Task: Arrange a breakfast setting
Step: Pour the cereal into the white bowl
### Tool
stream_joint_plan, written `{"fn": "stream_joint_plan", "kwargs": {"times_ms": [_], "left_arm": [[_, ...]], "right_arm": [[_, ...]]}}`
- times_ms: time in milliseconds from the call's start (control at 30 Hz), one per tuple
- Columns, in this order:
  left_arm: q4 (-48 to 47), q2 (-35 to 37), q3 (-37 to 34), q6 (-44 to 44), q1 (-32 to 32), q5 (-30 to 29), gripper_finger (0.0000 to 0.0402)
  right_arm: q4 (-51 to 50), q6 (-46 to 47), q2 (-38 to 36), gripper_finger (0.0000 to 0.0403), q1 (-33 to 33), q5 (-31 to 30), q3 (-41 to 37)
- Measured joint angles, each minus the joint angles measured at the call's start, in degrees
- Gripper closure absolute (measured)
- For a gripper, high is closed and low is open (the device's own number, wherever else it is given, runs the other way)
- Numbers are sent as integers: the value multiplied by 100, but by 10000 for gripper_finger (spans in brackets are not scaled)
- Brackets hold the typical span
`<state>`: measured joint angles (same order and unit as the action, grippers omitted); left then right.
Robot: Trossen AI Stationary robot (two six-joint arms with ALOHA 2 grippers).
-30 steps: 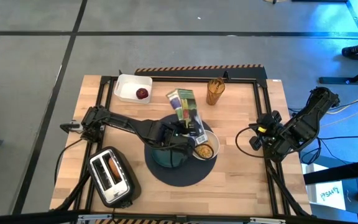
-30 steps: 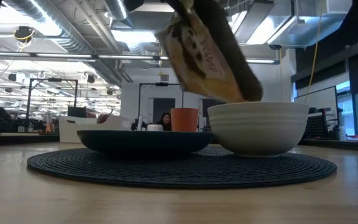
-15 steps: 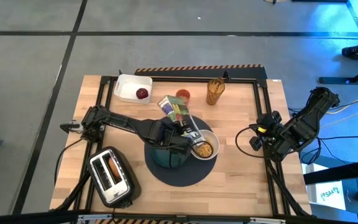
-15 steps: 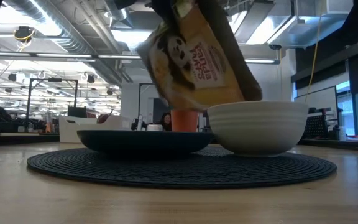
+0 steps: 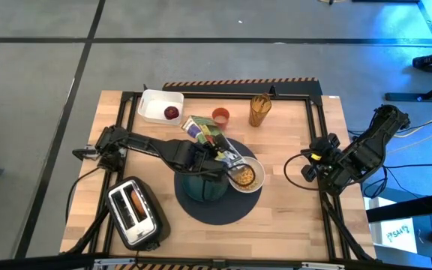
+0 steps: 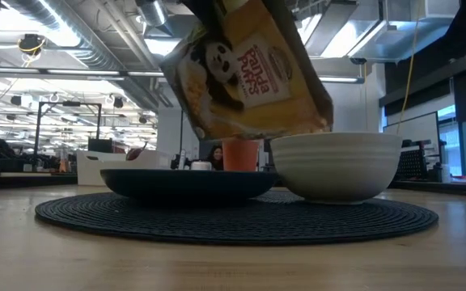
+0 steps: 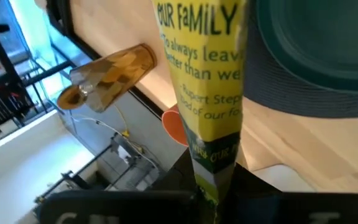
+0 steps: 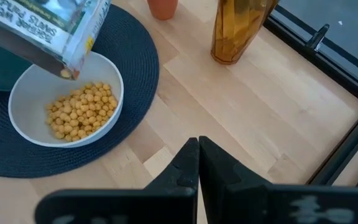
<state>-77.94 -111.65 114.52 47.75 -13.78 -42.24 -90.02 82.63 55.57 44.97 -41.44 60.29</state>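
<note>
The left arm reaches across the table's middle, its left gripper [image 5: 210, 155] clamped shut on something it holds. The right arm is folded at the table's right edge, its right gripper [image 8: 198, 146] closed, 2 fingers touching

Bright, even overhead light; the ceiling strip lights [image 6: 95, 74] glare in the low view. The cereal box [image 6: 245, 73] there looks slightly motion-blurred, perhaps. Close to the left gripper's fingers, the box print [image 7: 210, 74] is soft; shadows stay faint.
</note>
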Motion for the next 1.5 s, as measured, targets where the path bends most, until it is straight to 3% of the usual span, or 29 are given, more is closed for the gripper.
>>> {"fn": "stream_joint_plan", "kwargs": {"times_ms": [267, 433, 633, 867, 1167, 1333, 1500], "left_arm": [[32, 430, 0, -1324, 44, 590, 399], [103, 613, 0, -2206, 48, 936, 399], [193, 603, 0, -2662, 208, 1611, 399], [699, 693, -4, -2985, 401, 2366, 399], [971, 1167, -3, -3348, 591, 2381, 400], [1285, 1464, -2, -3542, 684, 2350, 401], [1837, 1588, -2, -3682, 664, 2439, 401]], "right_arm": [[1, 105, -2, 402, 0, -627, 0], [279, 726, -134, 402, 2, -1747, 0], [1368, 274, -495, 402, 1, -2862, 0], [3303, -2116, -837, 402, 2, -2894, 0], [6391, -5597, -1324, 402, 0, -2773, 0], [7989, -7474, -1463, 402, 0, -2213, 2], [8776, -8516, -1506, 402, 0, -1586, 2]]}}
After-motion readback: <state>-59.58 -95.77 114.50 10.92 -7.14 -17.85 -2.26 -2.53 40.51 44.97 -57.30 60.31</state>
